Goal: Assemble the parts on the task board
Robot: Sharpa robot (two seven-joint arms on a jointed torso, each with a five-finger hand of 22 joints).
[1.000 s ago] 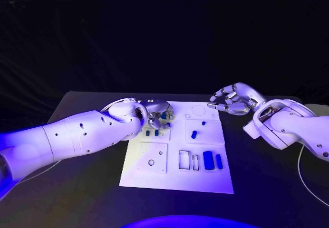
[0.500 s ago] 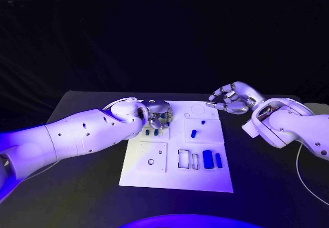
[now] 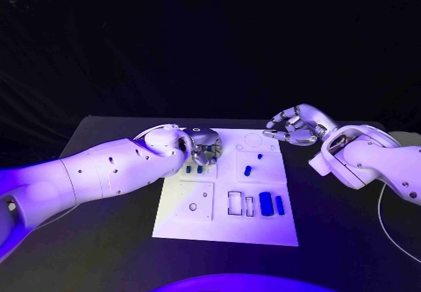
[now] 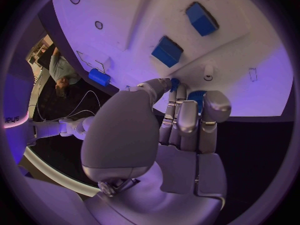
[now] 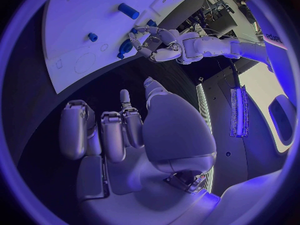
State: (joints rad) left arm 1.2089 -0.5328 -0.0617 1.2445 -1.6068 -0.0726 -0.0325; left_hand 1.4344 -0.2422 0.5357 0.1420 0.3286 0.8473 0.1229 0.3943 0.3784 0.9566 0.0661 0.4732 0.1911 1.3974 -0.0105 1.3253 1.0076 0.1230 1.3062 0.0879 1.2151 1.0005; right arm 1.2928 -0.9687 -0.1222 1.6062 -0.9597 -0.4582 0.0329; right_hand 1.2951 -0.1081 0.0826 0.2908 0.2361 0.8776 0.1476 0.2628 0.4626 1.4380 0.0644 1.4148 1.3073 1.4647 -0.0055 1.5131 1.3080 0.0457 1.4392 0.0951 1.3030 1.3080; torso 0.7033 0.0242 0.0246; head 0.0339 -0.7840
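Working near to far, I see blue parts (image 3: pixel 266 204) seated in the task board (image 3: pixel 226 231) on the table; my left hand (image 3: pixel 204 152) is closing in on one small, rigid, likely slick piece. Beyond, my right hand (image 3: pixel 294 129) hovers curled, empty.

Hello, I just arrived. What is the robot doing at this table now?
The robot is assembling small blue parts on the white task board. Its left hand is down at the board's far left area, fingers part open around a blue part. The right hand hovers off the board's far right corner, fingers curled, holding nothing. Other blue parts lie on the board.
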